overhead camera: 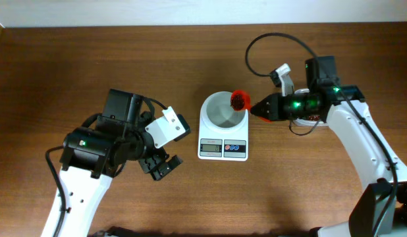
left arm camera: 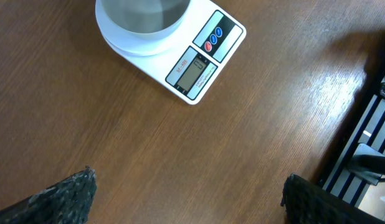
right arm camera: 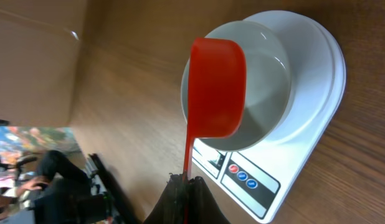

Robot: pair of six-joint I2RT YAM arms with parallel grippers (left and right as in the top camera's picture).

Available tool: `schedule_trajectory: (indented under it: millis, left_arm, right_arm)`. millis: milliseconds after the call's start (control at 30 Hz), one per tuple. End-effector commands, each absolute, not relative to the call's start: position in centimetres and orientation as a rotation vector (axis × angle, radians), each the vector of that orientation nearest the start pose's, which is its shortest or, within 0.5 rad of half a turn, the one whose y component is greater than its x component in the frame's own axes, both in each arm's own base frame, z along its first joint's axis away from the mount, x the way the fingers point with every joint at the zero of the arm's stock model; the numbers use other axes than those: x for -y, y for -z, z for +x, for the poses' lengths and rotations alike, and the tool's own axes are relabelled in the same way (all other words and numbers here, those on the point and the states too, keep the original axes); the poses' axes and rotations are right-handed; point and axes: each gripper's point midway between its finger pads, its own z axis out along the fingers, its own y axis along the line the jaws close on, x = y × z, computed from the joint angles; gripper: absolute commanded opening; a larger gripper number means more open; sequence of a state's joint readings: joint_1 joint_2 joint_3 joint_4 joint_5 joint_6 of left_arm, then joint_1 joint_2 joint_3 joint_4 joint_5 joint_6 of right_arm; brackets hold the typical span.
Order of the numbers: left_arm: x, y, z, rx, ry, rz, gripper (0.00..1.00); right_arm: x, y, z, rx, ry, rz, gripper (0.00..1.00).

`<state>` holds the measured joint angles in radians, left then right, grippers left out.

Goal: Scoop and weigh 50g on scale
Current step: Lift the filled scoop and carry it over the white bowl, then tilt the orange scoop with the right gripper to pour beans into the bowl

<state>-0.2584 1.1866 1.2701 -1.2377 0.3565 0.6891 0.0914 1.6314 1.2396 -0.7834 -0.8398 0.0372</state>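
The scale stands on the table between the two arms, with its white bowl on top. To the right of the scale, the right gripper is clamped tight on the thin handle of a red scoop, whose cup hangs over the bowl's rim on that side. Left of the scale and well apart from it, the left gripper stands wide open with nothing between its fingers.

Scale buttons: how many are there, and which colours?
3, in a row on the scale beside the display: a red button nearest the display, a middle blue button, and an end blue button. None looks hidden.
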Motion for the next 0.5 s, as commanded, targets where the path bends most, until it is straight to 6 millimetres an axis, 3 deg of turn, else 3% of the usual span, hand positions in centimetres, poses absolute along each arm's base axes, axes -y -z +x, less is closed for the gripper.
schedule_trajectory:
  millis: [0,133,200,367,433,467]
  left_arm:
    - [12.5,-23.1,23.4,-2.269,0.346,1.301,0.99]
    - [12.5,-23.1,23.4,-2.269,0.346,1.301,0.99]
    - [12.5,-23.1,23.4,-2.269,0.346,1.301,0.99]
    - [12.5,-23.1,23.4,-2.269,0.346,1.301,0.99]
    - [12.5,-23.1,23.4,-2.269,0.346,1.301,0.99]
    - [12.5,-23.1,23.4,-2.269,0.346,1.301,0.99]
  right_arm:
    - [-16.1,-15.7,34.5,-2.594,-1.027,-0.341,0.04]
    - [-16.6,-14.6,34.7,-2.626,-0.86,-0.397,0.04]
    - [-17.7,-14.7,34.5,-2.591,-0.855,-0.495,0.04]
    - [-17.2,-14.3,34.8,-2.601,-0.788,-0.498,0.04]
    - [-18.6,-15.3,33.9,-2.518,-0.907,-0.646,0.04]
    - [-17.9,-14.8,34.5,-2.564,-0.845,-0.558,0.04]
